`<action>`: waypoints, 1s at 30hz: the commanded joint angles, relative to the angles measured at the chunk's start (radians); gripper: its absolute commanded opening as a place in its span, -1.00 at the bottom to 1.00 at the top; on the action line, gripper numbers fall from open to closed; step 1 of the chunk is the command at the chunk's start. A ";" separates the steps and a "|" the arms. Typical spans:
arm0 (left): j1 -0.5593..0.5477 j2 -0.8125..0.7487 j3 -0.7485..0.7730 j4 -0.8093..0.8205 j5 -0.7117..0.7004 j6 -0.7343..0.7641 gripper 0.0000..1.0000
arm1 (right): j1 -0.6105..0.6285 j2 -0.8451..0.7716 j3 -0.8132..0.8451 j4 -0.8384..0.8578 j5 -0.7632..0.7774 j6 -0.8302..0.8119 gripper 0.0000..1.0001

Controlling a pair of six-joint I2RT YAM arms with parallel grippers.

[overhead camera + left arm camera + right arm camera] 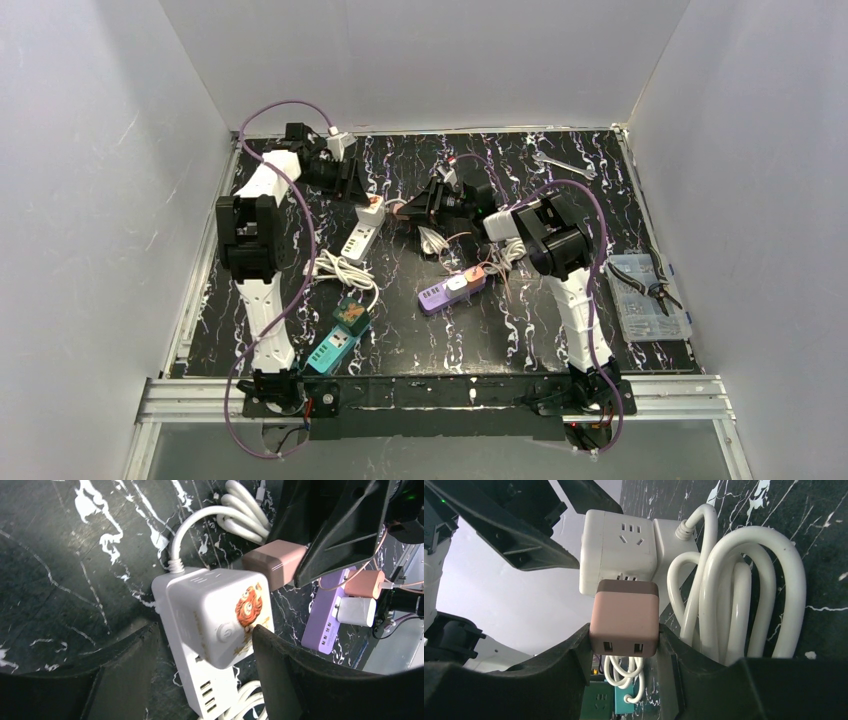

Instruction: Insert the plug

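A white power strip (365, 228) with a cube socket head (220, 615) lies at the back middle of the table, and its white cable (734, 590) is coiled beside it. My left gripper (205, 630) straddles the cube head, with both fingers against its sides. My right gripper (624, 642) is shut on a pink plug block (625, 615). It holds the plug's front end pressed against a side face of the cube (619, 550). The plug's prongs are hidden. In the top view the two grippers (350, 185) (412, 208) meet at the strip.
A purple power strip (452, 288) with plugs in it lies mid-table. A teal strip (335, 345) lies near the left arm's base. A wrench (563, 165) is at the back right. A clear parts box (648, 300) with pliers (660, 280) sits at the right edge. White walls surround the table.
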 commanded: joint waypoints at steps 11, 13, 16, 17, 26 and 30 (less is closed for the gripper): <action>-0.016 -0.055 -0.065 0.036 -0.007 -0.009 0.17 | 0.040 0.031 0.041 -0.067 0.047 -0.039 -0.97; -0.018 -0.057 -0.073 0.036 -0.016 -0.009 0.13 | 0.045 0.033 0.046 -0.066 0.039 -0.039 -0.97; -0.016 -0.059 -0.082 0.036 -0.037 -0.007 0.05 | 0.051 0.027 0.034 -0.056 0.033 -0.039 -0.97; -0.018 -0.060 -0.085 0.036 -0.043 -0.007 0.03 | 0.051 0.026 0.025 -0.050 0.032 -0.039 -0.97; -0.018 -0.058 -0.099 0.036 -0.090 0.000 -0.05 | 0.052 0.008 -0.044 0.029 0.017 -0.010 -0.97; -0.017 -0.060 -0.101 0.036 -0.089 0.000 -0.06 | 0.052 0.020 -0.061 0.076 0.004 0.020 -0.97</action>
